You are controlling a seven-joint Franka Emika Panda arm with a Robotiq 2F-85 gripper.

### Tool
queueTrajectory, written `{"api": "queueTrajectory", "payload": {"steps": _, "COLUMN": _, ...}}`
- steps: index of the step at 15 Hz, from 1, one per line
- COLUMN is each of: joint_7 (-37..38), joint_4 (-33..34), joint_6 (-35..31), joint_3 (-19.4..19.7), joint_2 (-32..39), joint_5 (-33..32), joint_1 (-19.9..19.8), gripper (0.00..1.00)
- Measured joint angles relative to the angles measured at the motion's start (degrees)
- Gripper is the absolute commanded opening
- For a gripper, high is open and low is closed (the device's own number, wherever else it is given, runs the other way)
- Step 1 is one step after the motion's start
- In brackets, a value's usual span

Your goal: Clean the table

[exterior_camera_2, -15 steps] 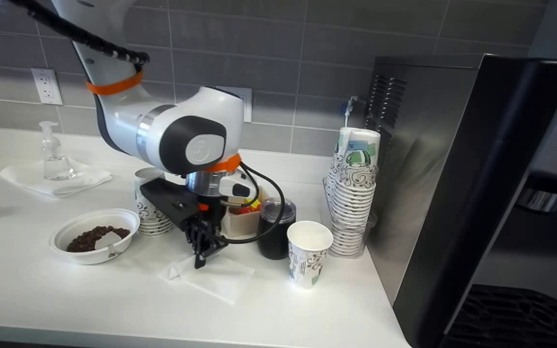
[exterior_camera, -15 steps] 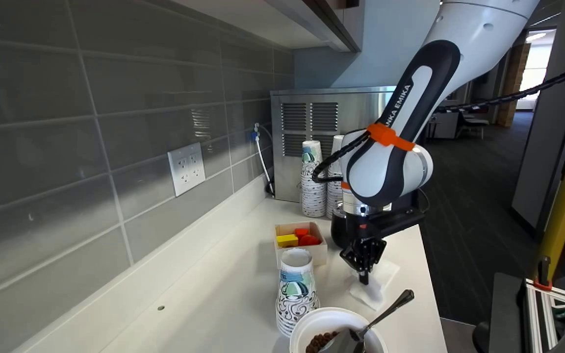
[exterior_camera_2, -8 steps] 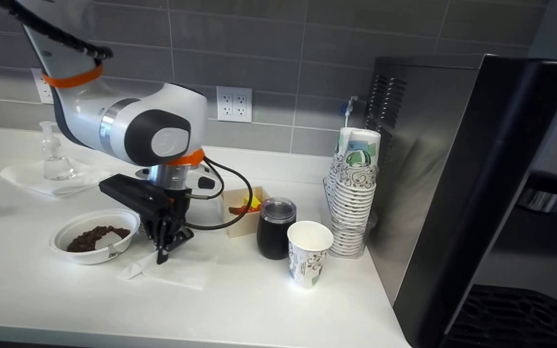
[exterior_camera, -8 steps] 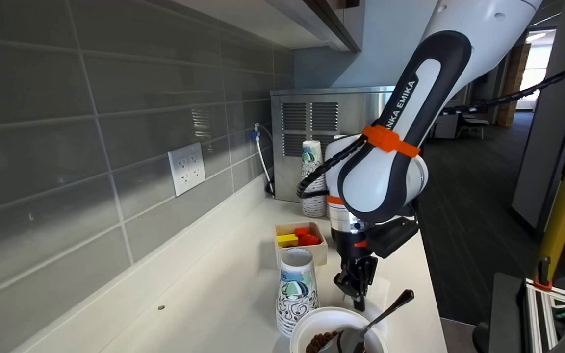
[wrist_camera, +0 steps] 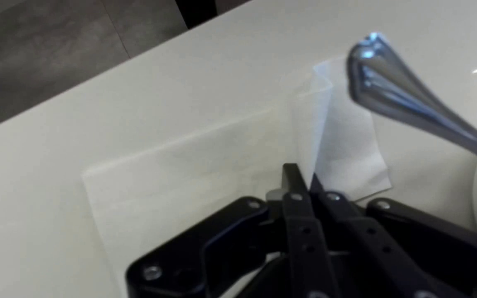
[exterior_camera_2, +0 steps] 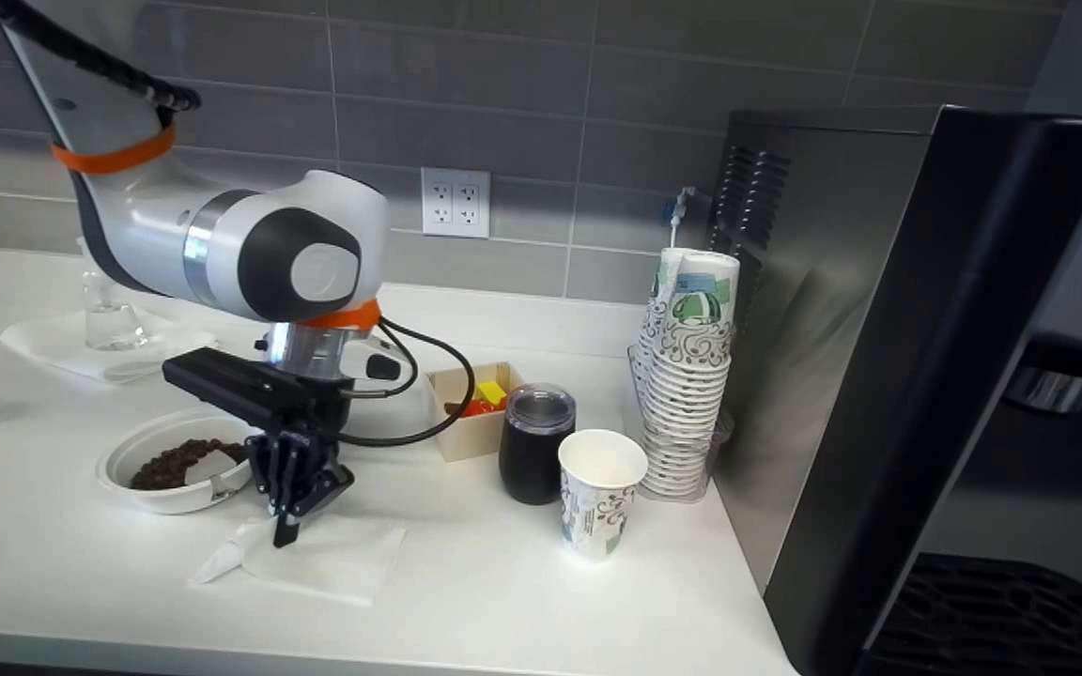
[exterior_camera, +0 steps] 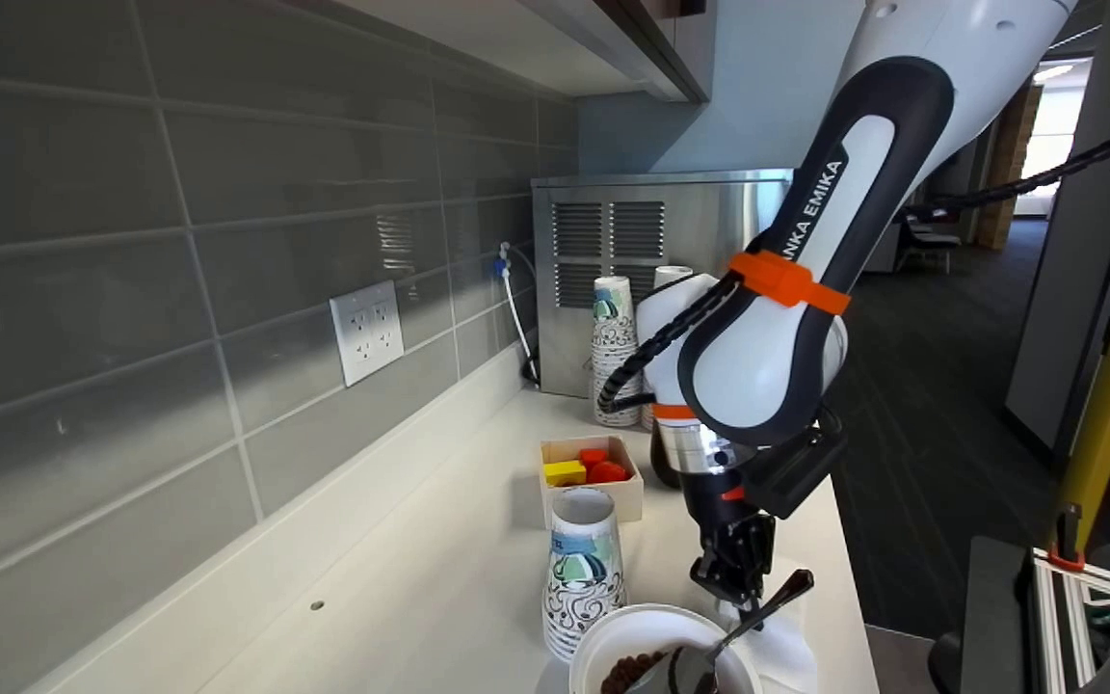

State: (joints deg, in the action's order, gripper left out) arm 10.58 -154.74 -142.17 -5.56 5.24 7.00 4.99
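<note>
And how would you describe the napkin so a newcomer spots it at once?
In an exterior view, find the long pale table, then the white bowl on it. Beside the bowl lies the napkin, a thin white sheet. Unlike the paper beneath the pump bottle, it has a fold pinched in the pincer.

I count three cup stacks (exterior_camera: pixel 582 578), two white sheets (exterior_camera_2: pixel 342 559), one each: bench (exterior_camera_2: pixel 522 615), bowl (exterior_camera_2: pixel 132 453), spoon (wrist_camera: pixel 410 98), upright cup (exterior_camera_2: pixel 599 502), tumbler (exterior_camera_2: pixel 532 465), box (exterior_camera_2: pixel 473 437), pump bottle (exterior_camera_2: pixel 115 325).

The table (exterior_camera_2: pixel 550 601) is off-white, the hand (wrist_camera: pixel 304 177) black, the single cup (exterior_camera_2: pixel 597 498) swirl-patterned white.
</note>
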Motion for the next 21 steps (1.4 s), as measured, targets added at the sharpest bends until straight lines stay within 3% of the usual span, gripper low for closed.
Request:
{"api": "queueTrajectory", "payload": {"steps": 7, "joint_7": 16.73, "joint_4": -2.68, "joint_6": -1.53, "joint_3": 6.45, "joint_2": -2.76, "joint_5": -11.77, "joint_1": -2.43, "gripper": 0.0}}
{"api": "queueTrajectory", "payload": {"steps": 13, "joint_7": 18.55, "joint_4": -2.61, "joint_6": -8.76, "joint_3": 10.77, "joint_2": -2.58, "joint_5": -12.31, "joint_1": -6.9, "gripper": 0.0}}
{"api": "queueTrajectory", "payload": {"steps": 16, "joint_7": 13.5, "joint_4": -2.64, "joint_6": -13.24, "joint_3": 10.51, "joint_2": -2.25, "joint_5": -6.56, "joint_1": -7.47, "gripper": 0.0}}
{"api": "queueTrajectory", "payload": {"steps": 21, "joint_7": -6.82, "joint_4": -2.58, "joint_6": -13.81, "joint_3": 4.64, "joint_2": -2.45, "joint_5": 15.1, "joint_1": -7.46, "gripper": 0.0}}
